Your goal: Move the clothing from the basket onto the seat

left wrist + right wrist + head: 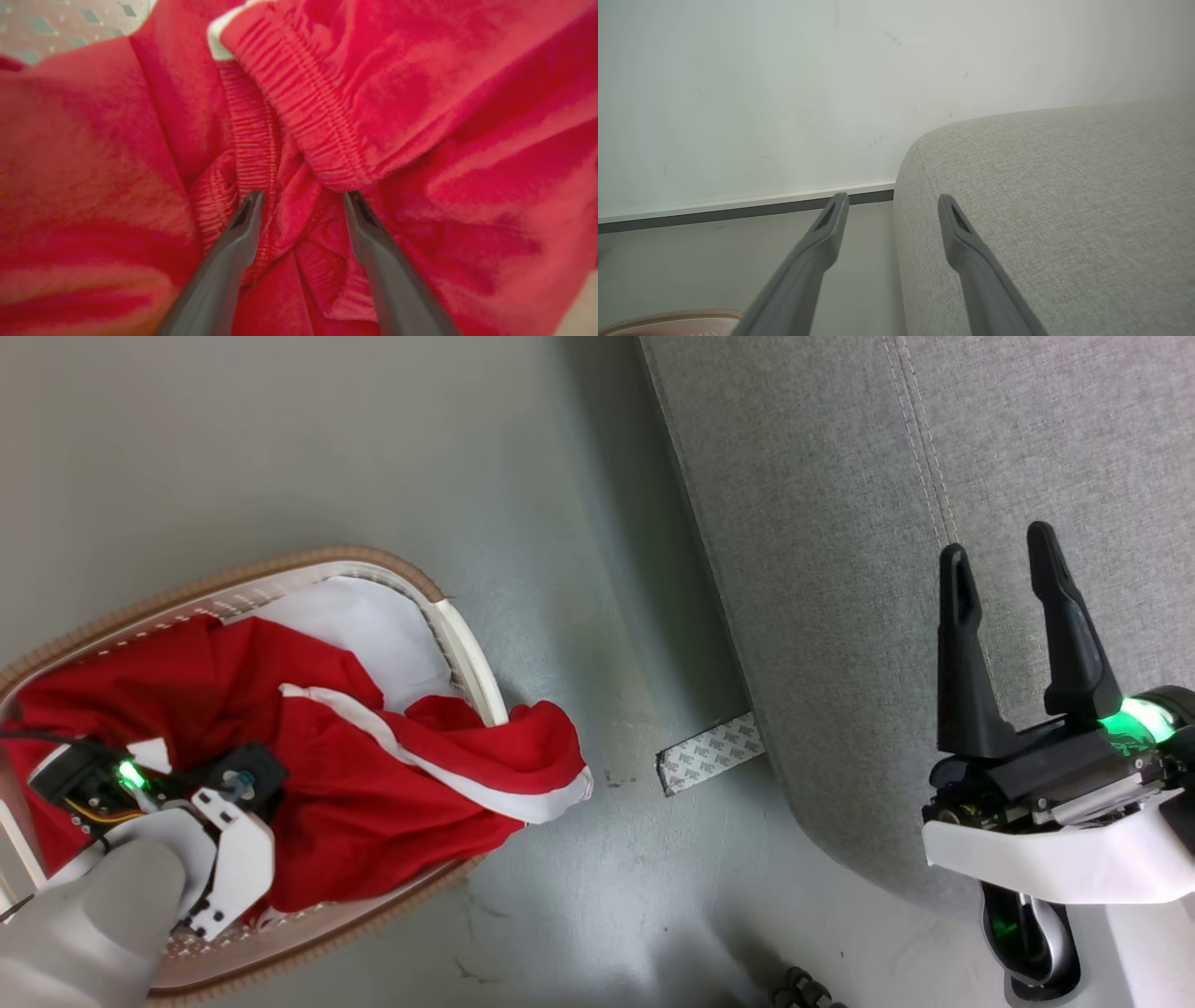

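clothing [467, 140] judged soft, light, slack: grip the ribbed waistband [299, 102]. your left pincer [303, 196] stands wide, fabric between its jaws; right pincer [997, 546] wide, empty.

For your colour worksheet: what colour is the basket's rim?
Tan-brown, woven-look basket rim, best in the head view.

One basket [308, 555], one seat [840, 523], one tape strip [711, 753], one left claw [303, 198], one right claw [997, 546].

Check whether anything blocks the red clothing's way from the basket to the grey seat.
Nothing visible blocks it. Between the basket and the seat lies bare floor, with a flat tape strip at the seat's foot. The clothing must clear the basket's rim; one fold drapes over it.
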Tool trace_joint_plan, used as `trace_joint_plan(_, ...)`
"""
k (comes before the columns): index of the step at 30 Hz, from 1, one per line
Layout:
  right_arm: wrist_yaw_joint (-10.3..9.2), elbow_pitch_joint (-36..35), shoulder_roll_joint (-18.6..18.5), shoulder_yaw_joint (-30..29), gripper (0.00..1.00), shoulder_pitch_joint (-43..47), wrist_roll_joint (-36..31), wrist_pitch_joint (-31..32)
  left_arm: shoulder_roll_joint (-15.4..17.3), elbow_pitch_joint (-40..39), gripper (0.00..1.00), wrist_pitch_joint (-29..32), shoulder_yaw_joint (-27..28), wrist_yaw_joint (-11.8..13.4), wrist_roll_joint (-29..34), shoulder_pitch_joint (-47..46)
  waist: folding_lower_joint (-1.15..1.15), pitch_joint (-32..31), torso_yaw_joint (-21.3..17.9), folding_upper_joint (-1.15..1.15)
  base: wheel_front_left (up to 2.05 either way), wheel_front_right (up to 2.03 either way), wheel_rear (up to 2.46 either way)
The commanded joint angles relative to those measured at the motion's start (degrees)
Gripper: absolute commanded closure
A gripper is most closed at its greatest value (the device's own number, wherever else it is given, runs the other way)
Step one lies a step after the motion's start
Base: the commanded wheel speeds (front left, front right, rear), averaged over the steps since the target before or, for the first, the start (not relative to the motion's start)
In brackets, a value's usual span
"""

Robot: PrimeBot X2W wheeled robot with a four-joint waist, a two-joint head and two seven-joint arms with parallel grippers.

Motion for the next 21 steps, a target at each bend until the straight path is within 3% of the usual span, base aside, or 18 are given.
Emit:
trace_joint_plan(1, -0.12, 0.26, -0.11, 0.1, 0.0, -0.67, 0.01, 0.04, 0.11, 0.39, 0.14, 0.45, -0.23, 0.1, -1.2, -0.64, 0.0, -0.1, 0.04, 0.0, 0.0, 0.0, 0.0)
trace_joint_plan(2, -0.12, 0.37, -0.11, 0.18, 0.0, -0.74, -0.16, 0.03, 0.12, 0.52, 0.24, 0.53, -0.46, 0.1, -1.3, -0.72, 0.0, -0.18, 0.03, 0.0, 0.0, 0.0, 0.0)
trace_joint_plan(3, -0.12, 0.48, -0.11, 0.26, 0.0, -0.82, -0.32, 0.04, 0.1, 0.64, 0.48, 0.65, -0.71, 0.1, -1.52, -0.77, 0.0, -0.28, 0.02, 0.0, 0.0, 0.0, 0.0)
trace_joint_plan(4, -0.12, 0.52, -0.11, 0.29, 0.0, -0.89, -0.45, 0.04, 0.02, 0.75, 0.61, 0.79, -0.98, 0.1, -1.74, -0.81, 0.0, -0.4, 0.01, 0.0, 0.0, 0.0, 0.0)
trace_joint_plan(5, -0.12, 0.79, -0.11, -0.14, 0.0, -0.83, -0.78, 0.04, -0.5, 1.03, 1.0, 1.15, -1.92, 0.1, -3.08, -1.0, 0.0, -1.11, 0.27, 0.0, 0.0, 0.0, 0.0)
trace_joint_plan(14, -0.12, 2.01, -0.12, -0.24, 0.0, -0.61, -2.33, 0.04, -2.4, 1.14, 1.0, 0.26, -3.21, 0.1, -6.88, 0.98, 0.0, -5.59, 1.78, 0.0, 0.0, 0.0, 0.0)
trace_joint_plan(21, -0.12, 4.09, -0.13, -0.52, 0.0, 1.14, -4.1, 0.04, -4.97, -1.77, 1.0, -0.98, -1.75, 0.28, -10.95, 4.14, 0.0, -12.93, 3.97, 0.0, 0.0, 0.0, 0.0)
